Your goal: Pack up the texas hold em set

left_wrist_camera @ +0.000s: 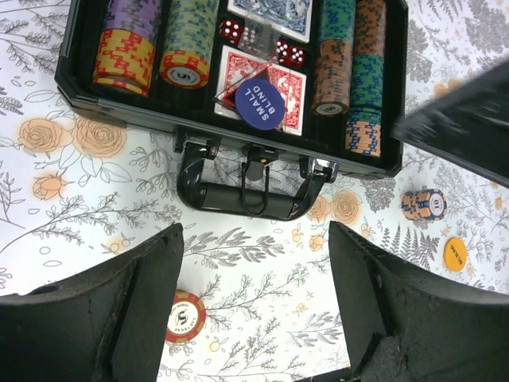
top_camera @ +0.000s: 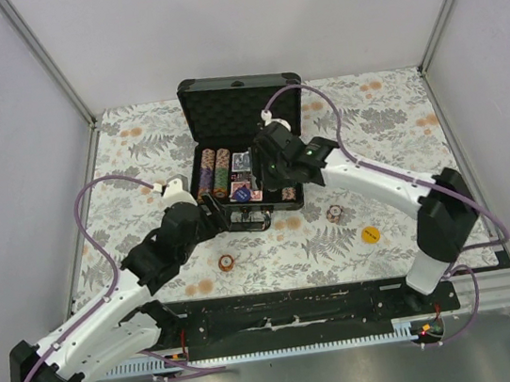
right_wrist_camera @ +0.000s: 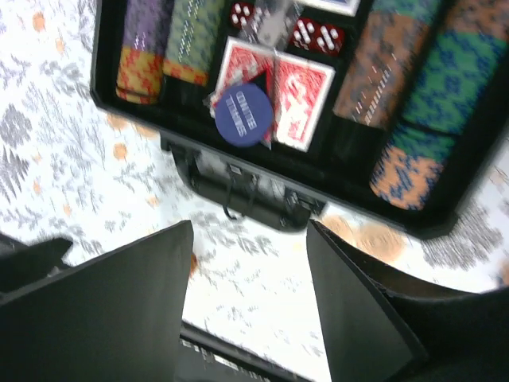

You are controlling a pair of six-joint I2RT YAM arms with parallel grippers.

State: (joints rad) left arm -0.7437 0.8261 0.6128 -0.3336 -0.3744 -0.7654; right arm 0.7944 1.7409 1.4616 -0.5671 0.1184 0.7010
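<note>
The black case (top_camera: 240, 108) stands open mid-table, its foam lid upright. Rows of striped chips (left_wrist_camera: 127, 48), a red deck (left_wrist_camera: 290, 95), a blue deck (left_wrist_camera: 274, 9), red dice (left_wrist_camera: 231, 30) and a blue "small blind" button (left_wrist_camera: 260, 102) lie inside. My left gripper (top_camera: 216, 217) is open and empty, just in front of the case handle (left_wrist_camera: 242, 195). It shows open in the left wrist view (left_wrist_camera: 254, 306). My right gripper (top_camera: 278, 183) is open and empty, above the case's front right part. In the right wrist view (right_wrist_camera: 248, 294) it looks down on the handle (right_wrist_camera: 238, 187).
On the floral cloth lie a red chip (top_camera: 227, 262) (left_wrist_camera: 184, 316), a small blue and orange chip stack (top_camera: 334, 212) (left_wrist_camera: 423, 204) and a yellow round button (top_camera: 370, 234) (left_wrist_camera: 455, 253). White walls enclose the table.
</note>
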